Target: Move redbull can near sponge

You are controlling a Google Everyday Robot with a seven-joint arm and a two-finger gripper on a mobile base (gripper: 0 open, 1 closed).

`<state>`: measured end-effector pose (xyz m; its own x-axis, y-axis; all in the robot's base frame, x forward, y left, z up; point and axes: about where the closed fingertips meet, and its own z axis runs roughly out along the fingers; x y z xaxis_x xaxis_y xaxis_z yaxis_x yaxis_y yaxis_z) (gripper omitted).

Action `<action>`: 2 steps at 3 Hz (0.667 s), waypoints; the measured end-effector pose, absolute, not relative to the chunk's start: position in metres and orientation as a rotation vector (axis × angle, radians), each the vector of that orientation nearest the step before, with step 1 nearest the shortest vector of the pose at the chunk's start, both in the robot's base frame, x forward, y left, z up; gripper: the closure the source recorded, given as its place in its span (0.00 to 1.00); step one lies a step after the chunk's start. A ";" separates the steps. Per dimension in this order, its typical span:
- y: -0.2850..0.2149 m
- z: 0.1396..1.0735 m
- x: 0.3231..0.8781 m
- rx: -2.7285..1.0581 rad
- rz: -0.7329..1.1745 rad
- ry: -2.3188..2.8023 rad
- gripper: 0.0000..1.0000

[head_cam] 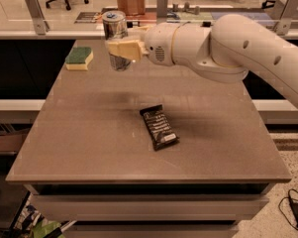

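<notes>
Redbull can (114,26): in the single camera view it stands upright in the gripper (118,48), whose pale fingers (124,48) are clamped across its middle. It appears lifted clear of the table (89,138), near the back left and just right of the sponge (79,58), not touching it. A dark snack bar wrapper (159,127) lies well apart, mid-table. The can is likely light, stiff but thin-walled and slick, so a mid-body hold with modest squeeze suits it.

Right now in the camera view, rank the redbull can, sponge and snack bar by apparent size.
1. redbull can, held by the pincer above the table, and snack bar: alike; the bar is nearer the camera, so unranked.
2. sponge: smallest.
</notes>
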<state>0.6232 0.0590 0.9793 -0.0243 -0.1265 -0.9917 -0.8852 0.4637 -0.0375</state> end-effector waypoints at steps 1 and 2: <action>0.068 0.966 0.664 -0.909 0.790 1.477 1.00; 0.075 0.956 0.696 -0.892 0.784 1.499 1.00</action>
